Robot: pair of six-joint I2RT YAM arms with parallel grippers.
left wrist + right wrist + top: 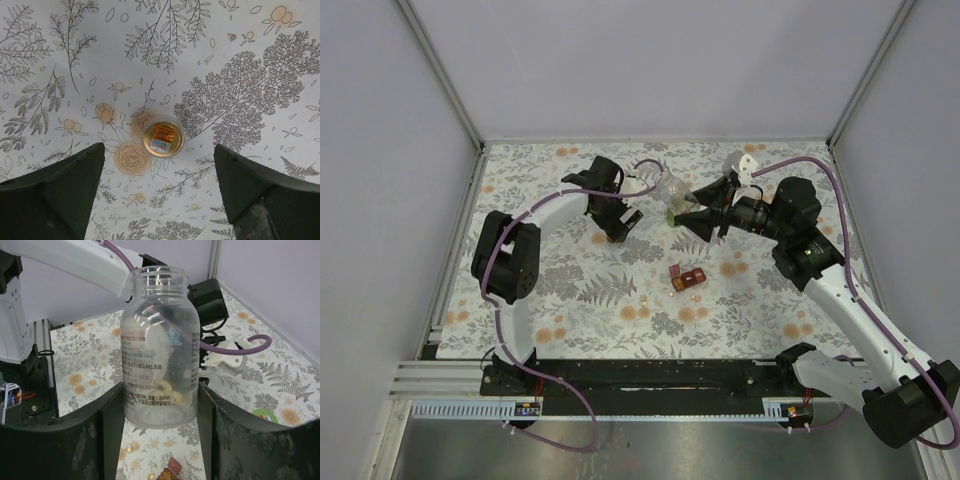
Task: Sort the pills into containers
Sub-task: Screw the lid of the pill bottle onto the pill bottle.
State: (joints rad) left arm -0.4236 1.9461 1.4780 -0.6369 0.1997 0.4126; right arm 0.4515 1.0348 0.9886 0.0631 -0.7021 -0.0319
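Presently, L pincer (622, 222) stands wide open above the floral-cloth surface (570, 290), left of centre. A small pale-and-orange bottle (163, 139) stands upright on the cloth betw. its fingers (55, 195), touching neither. R pincer (160, 405) is closed on a clear bottle (157, 325), gripped at the lower body, mouth open, held off the surface at far centre. Pale pills (162, 386) lie at the bottom inside it. Flat round green item (265, 415) rests on the cloth near the R pincer. Dark-red pill box (688, 280) sits mid-surface, nearer than both pincers and apart from them. Lid positions: cannot tell.
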